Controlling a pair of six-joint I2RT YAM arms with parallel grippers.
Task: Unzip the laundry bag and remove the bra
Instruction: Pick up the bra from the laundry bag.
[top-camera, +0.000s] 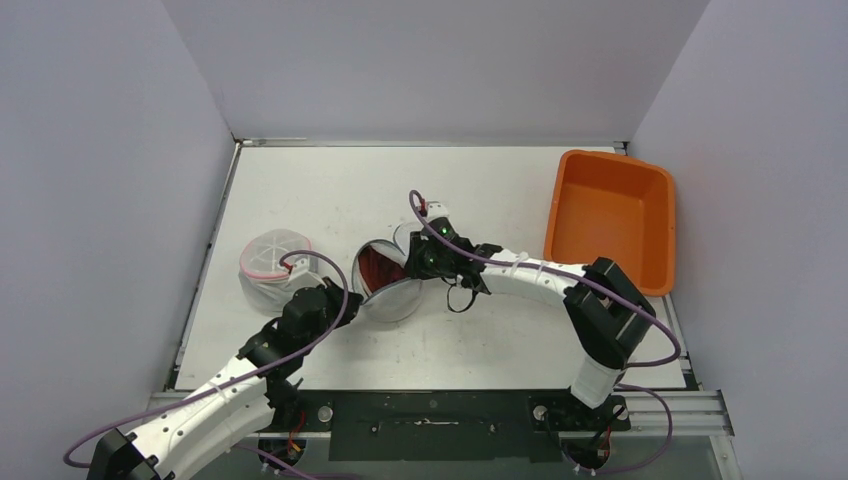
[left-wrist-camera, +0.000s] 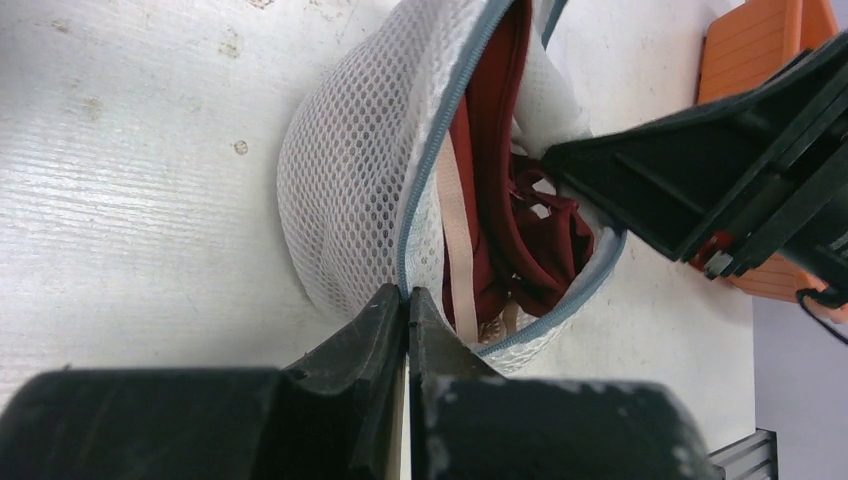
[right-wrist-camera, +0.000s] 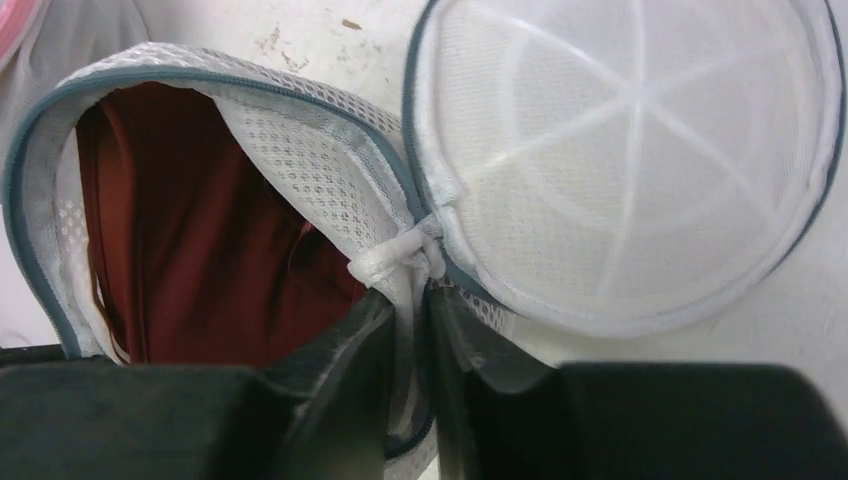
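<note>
1. Roughly midway across the table (top-camera: 520, 190), a little toward its near edge, the white mesh laundry bag (top-camera: 392, 297) sits with its zip undone and its mouth gaping.
2. Inside that mouth lies the dark red bra (left-wrist-camera: 515, 235), wholly within the bag. A pale strap (left-wrist-camera: 457, 230) runs along its folded edge, just beside the grey-blue zip.
3. Left gripper (left-wrist-camera: 406, 305): the jaws are pressed together, pinching the bag's zip edge on the side that faces the table's left edge.
4. Right gripper (right-wrist-camera: 412, 310): the jaws are drawn close on a fold of mesh at the knotted seam where the bag's two halves join, on the side opposite the left gripper.
5. The bag's round domed half (right-wrist-camera: 620, 160) lies folded back beside the right gripper, its ribs showing through the mesh.
6. A second mesh bag (top-camera: 272, 262), trimmed in pink, rests toward the table's left edge, close by the left arm.
7. An orange bin (top-camera: 610, 215) stands at the far right corner, well apart from the laundry bag.
</note>
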